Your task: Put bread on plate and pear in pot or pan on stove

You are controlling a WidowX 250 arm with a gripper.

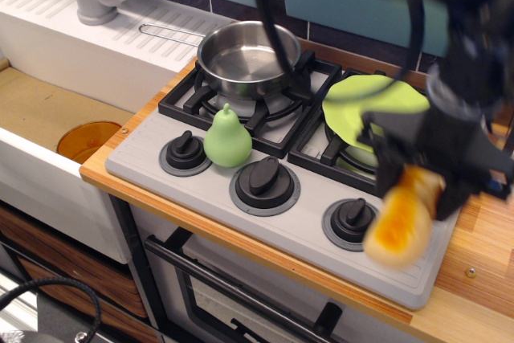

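The bread (400, 226) is up off the stove (265, 206), clamped in my jaws at its upper end, and it hangs tilted with its free end pointing down and toward the camera, over the front right corner of the cooktop beside the right-hand knob (353, 218). The picture is smeared with motion around it, so I cannot read the exact grip line, but the gripper (426, 168) is plainly closed around the loaf and carrying it.

I judge I am in the first half of the task: carrying the bread to the plate (371, 110). The plate sits on the right rear burner, partly hidden behind my gripper, and nothing lies on the part of it I can see. My next move calls for bringing the loaf back and over the plate, levelling it so it lies flat across the middle, then letting go low enough that it does not roll off the rim.

The pear (227, 137) stands upright and untouched on the grey front of the stove, between the left and middle knobs, just in front of the left burner grate. The pot (245, 58) waits on the left rear burner and looks empty, its thin handle reaching out toward the sink side.

My arm comes in from the upper right, its dark wrist bulk above the plate and the cable looping down over the pot.
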